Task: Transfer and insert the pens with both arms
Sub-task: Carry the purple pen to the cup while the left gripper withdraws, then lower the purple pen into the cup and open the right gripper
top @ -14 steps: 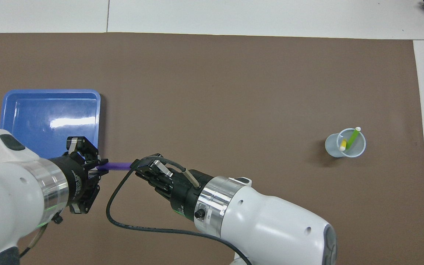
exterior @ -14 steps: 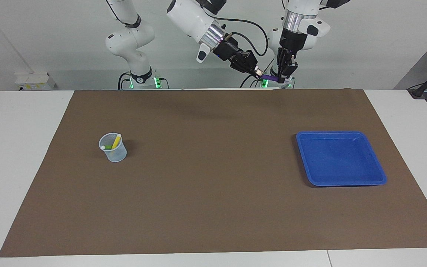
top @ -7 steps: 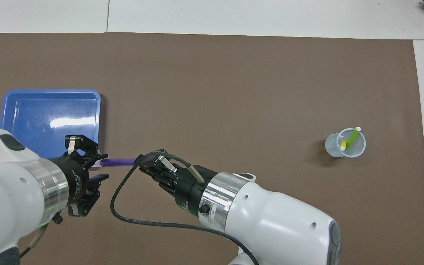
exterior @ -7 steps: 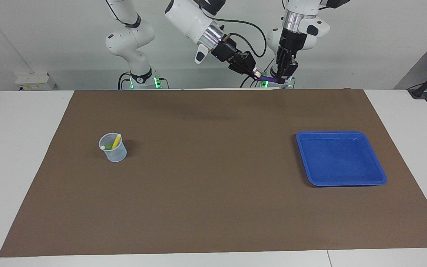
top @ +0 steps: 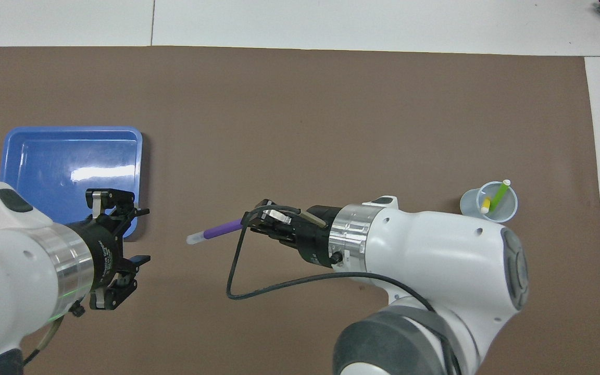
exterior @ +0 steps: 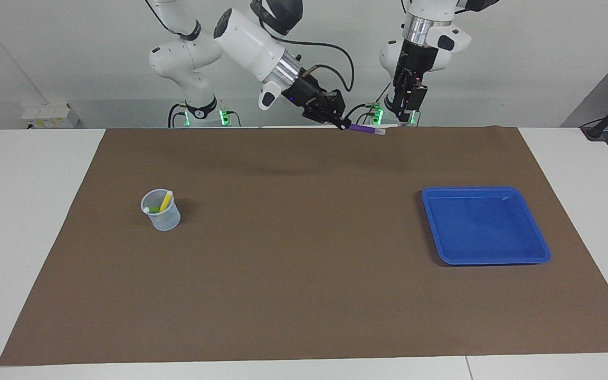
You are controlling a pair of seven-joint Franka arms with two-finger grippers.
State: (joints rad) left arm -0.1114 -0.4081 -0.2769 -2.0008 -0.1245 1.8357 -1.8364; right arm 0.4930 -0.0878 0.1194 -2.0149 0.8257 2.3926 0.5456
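My right gripper (exterior: 342,125) (top: 250,221) is shut on one end of the purple pen (exterior: 364,129) (top: 216,229). It holds the pen nearly level in the air over the mat's edge by the robots, pale cap pointing toward the left arm. The left gripper (exterior: 407,112) (top: 136,234) hangs open and apart from the pen, with nothing between its fingers. A yellow pen (exterior: 165,201) (top: 485,204) and a green pen (exterior: 153,210) (top: 499,195) lean inside a clear cup (exterior: 162,217) (top: 474,205) toward the right arm's end of the table.
A blue tray (exterior: 486,261) (top: 71,129) with nothing in it lies on the brown mat (exterior: 304,290) toward the left arm's end. White table borders the mat on all sides but the one by the robots.
The left gripper opened and let go of the purple pen. The right gripper carried the pen away from it, toward the right arm's end of the table.
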